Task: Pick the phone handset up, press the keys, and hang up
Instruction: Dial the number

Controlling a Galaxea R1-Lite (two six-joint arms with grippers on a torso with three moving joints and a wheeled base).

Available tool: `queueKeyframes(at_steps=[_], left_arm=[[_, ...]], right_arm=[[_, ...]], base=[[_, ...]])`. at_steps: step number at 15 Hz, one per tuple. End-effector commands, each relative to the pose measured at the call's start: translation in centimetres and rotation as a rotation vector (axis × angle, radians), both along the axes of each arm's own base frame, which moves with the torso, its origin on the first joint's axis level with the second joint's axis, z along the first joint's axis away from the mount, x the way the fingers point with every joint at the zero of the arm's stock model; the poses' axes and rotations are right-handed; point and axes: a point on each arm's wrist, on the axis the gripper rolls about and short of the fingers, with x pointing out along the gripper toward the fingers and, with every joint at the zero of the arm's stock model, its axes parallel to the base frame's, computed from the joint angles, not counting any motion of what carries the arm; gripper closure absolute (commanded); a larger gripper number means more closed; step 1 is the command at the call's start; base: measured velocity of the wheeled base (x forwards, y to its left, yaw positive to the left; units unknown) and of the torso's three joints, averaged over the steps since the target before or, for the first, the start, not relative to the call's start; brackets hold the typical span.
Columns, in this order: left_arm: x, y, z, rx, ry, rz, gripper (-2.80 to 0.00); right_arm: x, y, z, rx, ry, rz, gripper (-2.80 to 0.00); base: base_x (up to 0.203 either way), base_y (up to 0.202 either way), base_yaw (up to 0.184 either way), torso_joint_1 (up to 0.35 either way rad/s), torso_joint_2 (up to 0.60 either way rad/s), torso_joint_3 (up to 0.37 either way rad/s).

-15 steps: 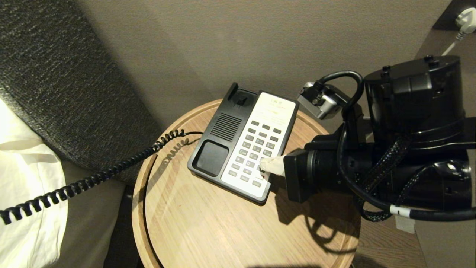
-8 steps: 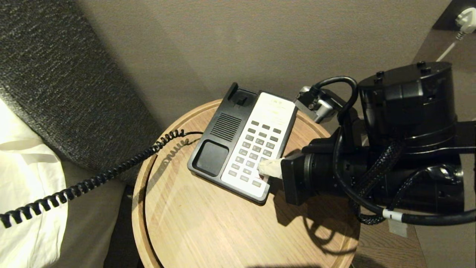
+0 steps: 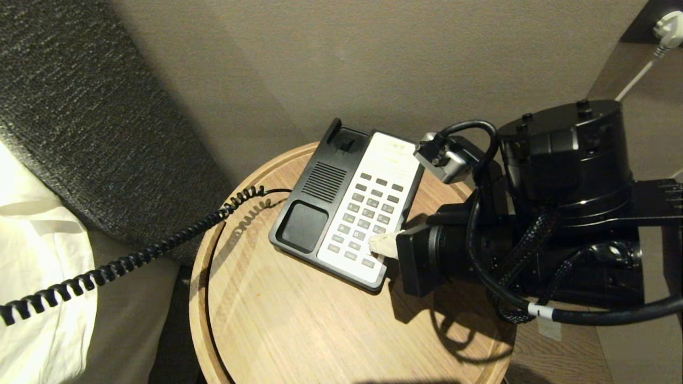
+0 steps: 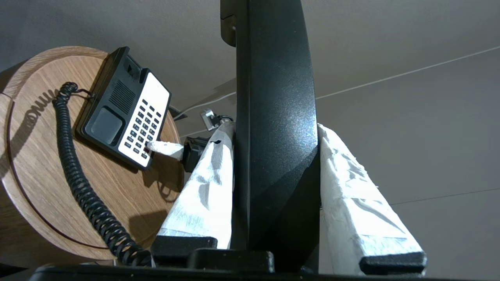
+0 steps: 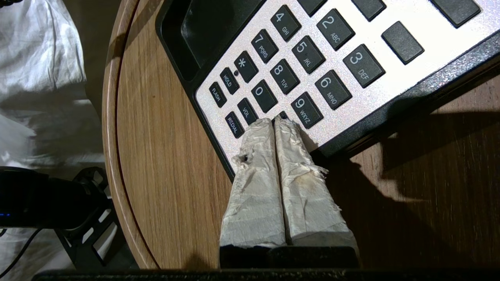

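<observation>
Headboard (image 3: 64,106), big, dark and coarse-woven, fills the left of the head view, w/ white bedding (image 3: 37,277) below it, soft and creased. Next in size: round bedside table (image 3: 299,320), light wood-grain top w/ a raised rim. On it sits the phone base (image 3: 349,202), flat and wedge-ish, black plastic shell w/ a slotted speaker grille, an empty glossy cradle recess, and a pale speckled keypad panel carrying small dark rectangular keys.

Progress, judged from how things lie: pick-up done, since the cradle is bare and the phone handset (image 4: 273,128) is off the base, held away from the table. Key pressing looks underway. Hang-up not yet done; handset must go back onto the cradle.

Handset: long, curved, glossy black plastic w/ fine sparkle. Left gripper (image 4: 273,187), seen only in the left wrist view, has its two white-wrapped fingers clamped on the handset's sides. Black coiled cord (image 3: 133,256) runs springy from the base's left side, across the table rim and over the bedding.

Right gripper (image 5: 275,123) reaches in from the robot's right, low over the keypad's near corner. Its fingers, wrapped in frayed, crinkled white tape, are pressed together w/ nothing between, tips on a key just beside 9 and 0, probably the # key; that key is mostly hidden, so label can't be read.

Smallest: white plug (image 3: 667,24) and thin lead at the wall, far right.
</observation>
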Motion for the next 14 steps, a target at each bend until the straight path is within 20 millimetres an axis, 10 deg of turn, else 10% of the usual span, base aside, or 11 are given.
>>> queueKeyframes(at_steps=[1, 14], left_arm=[[0.0, 0.0, 0.0, -0.004, 0.003, -0.001, 0.0], [-0.1, 0.1, -0.2, -0.006, 0.006, -0.002, 0.0]], right_arm=[[0.2, 0.3, -0.4, -0.006, 0.006, -0.004, 0.0], [-0.3, -0.1, 0.7, 0.036, -0.02, 0.005, 0.0]], base=[[0.0, 0.0, 0.0, 0.0, 0.0, 0.0], [0.0, 0.0, 0.0, 0.0, 0.0, 0.0]])
